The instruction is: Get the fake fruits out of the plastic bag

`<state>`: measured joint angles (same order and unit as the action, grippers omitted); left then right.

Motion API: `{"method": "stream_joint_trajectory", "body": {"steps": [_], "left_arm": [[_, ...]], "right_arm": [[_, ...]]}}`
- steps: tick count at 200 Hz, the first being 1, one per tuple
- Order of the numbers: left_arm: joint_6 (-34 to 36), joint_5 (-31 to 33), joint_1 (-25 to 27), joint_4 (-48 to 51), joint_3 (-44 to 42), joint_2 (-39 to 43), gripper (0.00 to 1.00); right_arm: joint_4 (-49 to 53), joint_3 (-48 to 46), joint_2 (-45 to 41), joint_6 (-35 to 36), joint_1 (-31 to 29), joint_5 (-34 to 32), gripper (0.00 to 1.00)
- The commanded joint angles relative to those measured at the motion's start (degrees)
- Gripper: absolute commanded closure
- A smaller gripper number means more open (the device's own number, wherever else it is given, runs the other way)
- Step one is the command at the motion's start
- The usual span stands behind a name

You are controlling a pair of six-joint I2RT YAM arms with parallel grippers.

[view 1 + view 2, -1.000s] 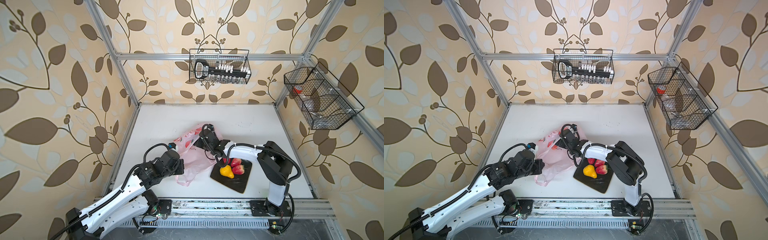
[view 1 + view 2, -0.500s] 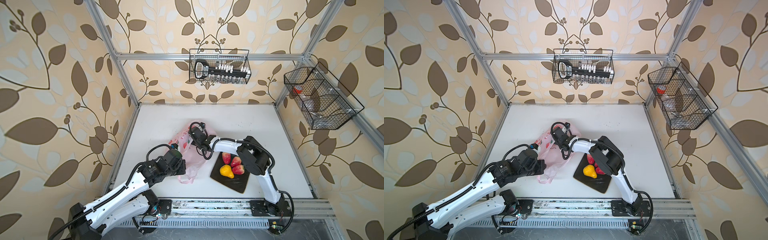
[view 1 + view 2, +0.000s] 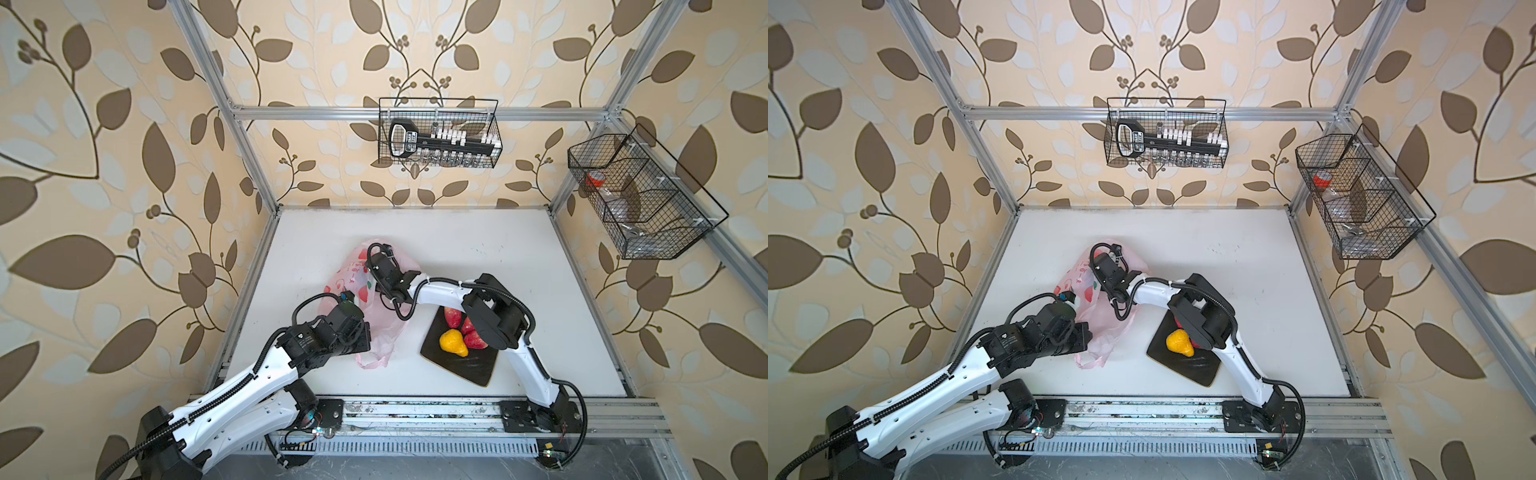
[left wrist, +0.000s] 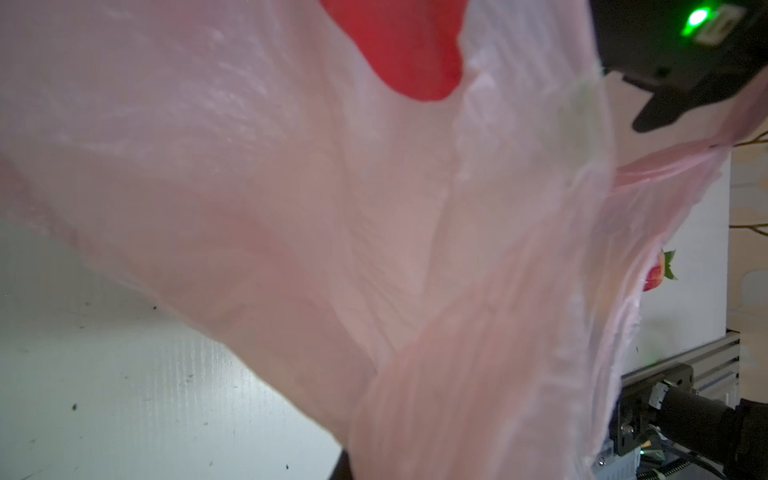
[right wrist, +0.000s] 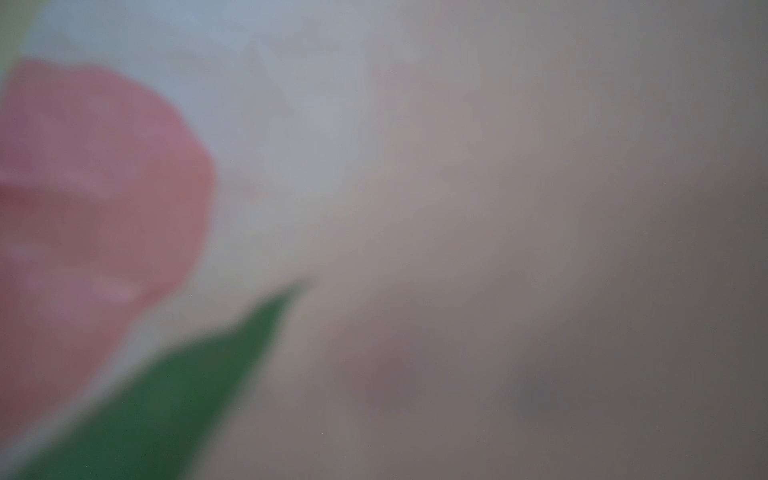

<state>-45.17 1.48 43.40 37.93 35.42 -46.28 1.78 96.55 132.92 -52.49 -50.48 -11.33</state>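
Plastic bag (image 3: 353, 276) is pinched by closed L gripper (image 3: 365, 334); R gripper (image 3: 376, 259) is buried inside, state can't be told.

Before me the plastic bag (image 3: 385, 328), pale pink and strawberry-printed, sits crumpled; beside it the fake fruits (image 3: 452, 342), one yellow, others red, cluster on the black plate (image 3: 469, 369).

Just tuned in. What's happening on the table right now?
The two arms are emptying the plastic bag. The left gripper is shut on the bag's near edge, holding it up. The right gripper is down at the bag's far end, apparently inside it; its wrist view shows only blurred film, so whether it is open or shut can't be told. A yellow pear and several red fruits lie on the black plate.
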Motion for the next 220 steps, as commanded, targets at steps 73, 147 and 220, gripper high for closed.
{"method": "stream_joint_trajectory", "body": {"steps": [73, 147, 220], "left_arm": [[-3.41, 2.20, -0.33, 2.77, -1.07, 4.55, 1.00], [-6.10, 6.05, -0.33, 5.32, -1.50, 7.57, 1.00], [-8.15, 11.37, -0.31, 4.81, 1.01, 5.60, 1.00]], "right_arm": [[15.28, 9.34, 6.40, 13.28, -2.41, -5.31, 0.35], [10.44, 0.56, -3.18, 12.81, -2.42, -4.54, 0.72], [7.36, -18.58, -23.19, 16.32, -2.52, 7.57, 0.75]]}}
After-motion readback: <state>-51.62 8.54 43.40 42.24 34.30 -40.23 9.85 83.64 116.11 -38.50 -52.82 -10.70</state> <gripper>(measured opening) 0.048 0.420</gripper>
